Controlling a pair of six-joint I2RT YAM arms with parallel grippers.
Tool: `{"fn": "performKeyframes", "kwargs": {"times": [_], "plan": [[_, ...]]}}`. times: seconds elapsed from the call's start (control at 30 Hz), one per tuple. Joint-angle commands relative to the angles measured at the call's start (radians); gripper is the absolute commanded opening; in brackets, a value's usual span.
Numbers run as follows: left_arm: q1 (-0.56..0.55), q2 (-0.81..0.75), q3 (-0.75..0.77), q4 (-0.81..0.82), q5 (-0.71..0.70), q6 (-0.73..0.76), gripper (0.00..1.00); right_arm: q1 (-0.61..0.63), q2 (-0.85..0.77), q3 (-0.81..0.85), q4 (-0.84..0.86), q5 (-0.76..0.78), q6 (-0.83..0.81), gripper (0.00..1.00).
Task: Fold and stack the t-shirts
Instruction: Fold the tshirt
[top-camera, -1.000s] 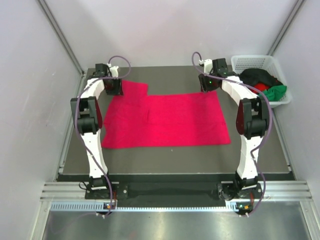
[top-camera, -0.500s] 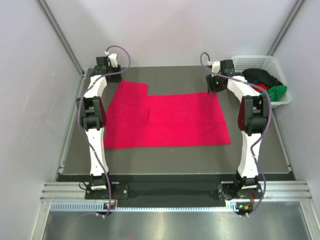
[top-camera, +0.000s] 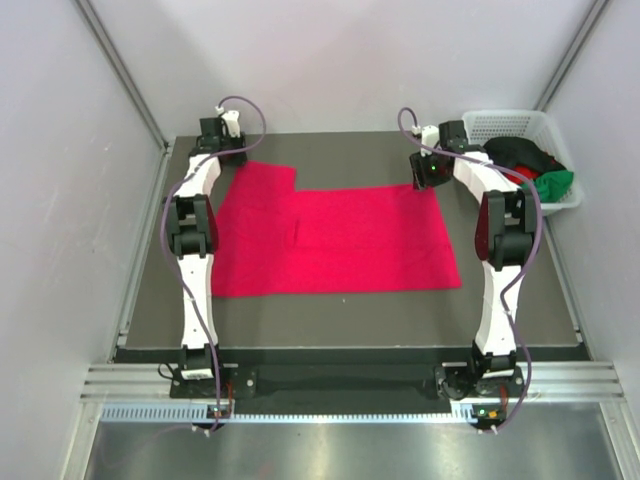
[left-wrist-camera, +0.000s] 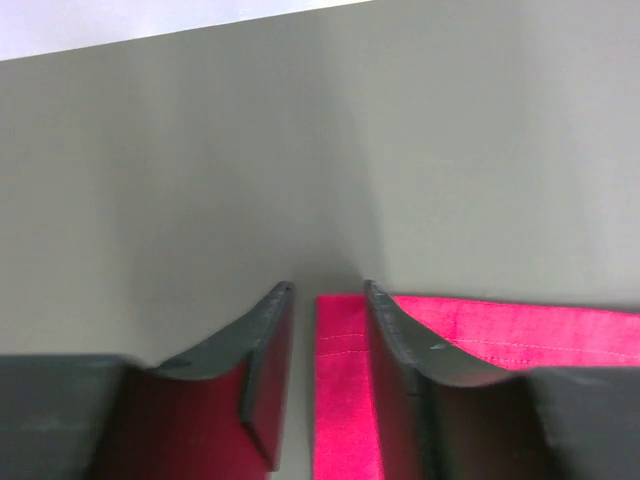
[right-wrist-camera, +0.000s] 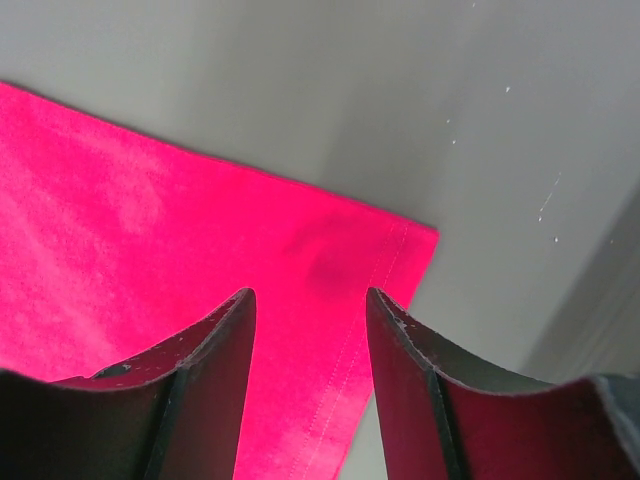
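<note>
The crimson-pink t-shirt (top-camera: 330, 240) is lying flat mid-bench (top-camera: 350, 310). The left claw (left-wrist-camera: 327, 290) is standing slightly apart and empty over its 11 o'clock corner, and the right claw (right-wrist-camera: 308, 295) is gaping wider, also empty, over the hemmed 1 o'clock corner. At 2 o'clock, the white basket (top-camera: 500, 122) is holding a black shirt (top-camera: 515, 152) and a green shirt (top-camera: 552, 183), bunched and partly hidden behind the right arm (top-camera: 495, 215).
</note>
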Motion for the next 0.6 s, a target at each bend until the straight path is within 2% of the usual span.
{"fn": "performKeyframes", "kwargs": {"times": [0.0, 0.07, 0.23, 0.33, 0.43, 0.57], "plan": [[-0.003, 0.004, 0.027, 0.009, 0.032, -0.019, 0.38, -0.006, -0.021, 0.012, -0.002, -0.013, -0.010, 0.49], [-0.002, -0.008, 0.010, 0.000, 0.032, -0.025, 0.36, -0.006, -0.024, 0.007, -0.004, -0.009, -0.013, 0.49], [0.000, -0.045, -0.018, 0.000, 0.003, -0.042, 0.47, -0.006, -0.025, 0.006, 0.002, -0.003, -0.018, 0.49], [0.000, -0.056, -0.016, -0.002, 0.006, -0.043, 0.48, -0.006, -0.030, 0.004, 0.002, -0.003, -0.022, 0.49], [0.001, -0.065, -0.018, -0.014, 0.012, -0.043, 0.44, -0.012, -0.033, 0.004, 0.004, -0.001, -0.027, 0.49], [0.001, -0.079, -0.051, -0.030, 0.040, -0.037, 0.30, -0.023, -0.041, -0.008, 0.005, 0.000, -0.025, 0.49]]}}
